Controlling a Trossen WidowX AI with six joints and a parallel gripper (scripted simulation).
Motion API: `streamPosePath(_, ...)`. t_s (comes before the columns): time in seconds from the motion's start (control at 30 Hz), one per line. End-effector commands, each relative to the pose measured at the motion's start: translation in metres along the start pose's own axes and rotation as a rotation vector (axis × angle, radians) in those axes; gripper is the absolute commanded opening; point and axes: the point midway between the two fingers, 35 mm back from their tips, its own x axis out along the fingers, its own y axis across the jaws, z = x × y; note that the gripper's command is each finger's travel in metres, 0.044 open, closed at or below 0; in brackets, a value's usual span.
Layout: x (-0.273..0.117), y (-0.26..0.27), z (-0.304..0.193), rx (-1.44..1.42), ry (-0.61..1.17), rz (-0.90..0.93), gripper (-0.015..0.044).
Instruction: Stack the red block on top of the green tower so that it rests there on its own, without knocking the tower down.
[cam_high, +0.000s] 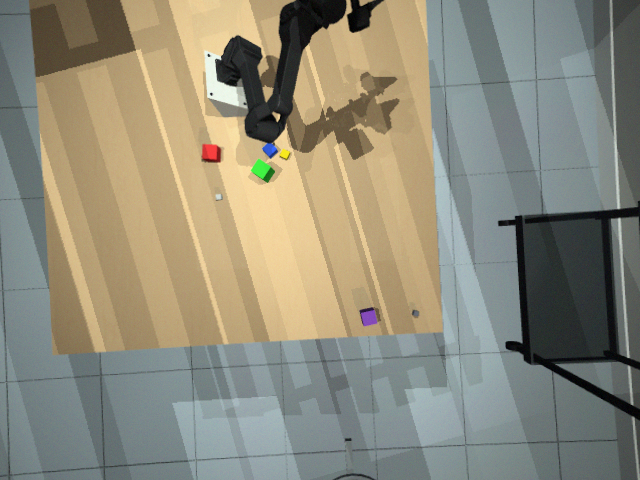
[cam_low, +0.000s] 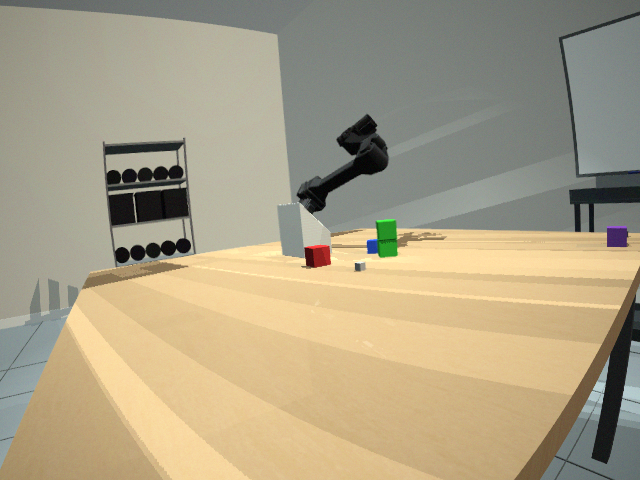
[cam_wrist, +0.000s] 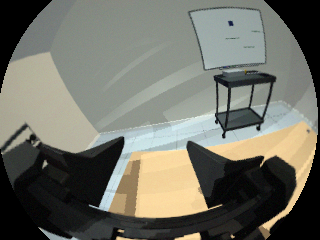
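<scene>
Red cube (cam_low: 316, 255) untouched, resting on the wooden table (cam_low: 320, 361) near the arm's base, apart from the two-block green tower (cam_low: 386, 238).
Black gripper (cam_wrist: 155, 160) is raised high, fingers wide apart and empty; descent over the cube is called for next.

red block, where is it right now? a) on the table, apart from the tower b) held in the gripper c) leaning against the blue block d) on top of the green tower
a: the red block sits on the table off to one side of the green tower, and the open gripper is raised with nothing between its fingers.
</scene>
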Motion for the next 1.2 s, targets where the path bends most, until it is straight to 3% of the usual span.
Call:
streamPosePath(0.0,0.0,0.0,0.0,-0.004,0.0,-0.002,0.0426)
streamPosePath(0.6,0.038,-0.01,-0.025,-0.389,0.053,-0.174,0.044)
streamPosePath(1.17,0.075,-0.066,-0.064,-0.688,0.232,-0.363,0.044)
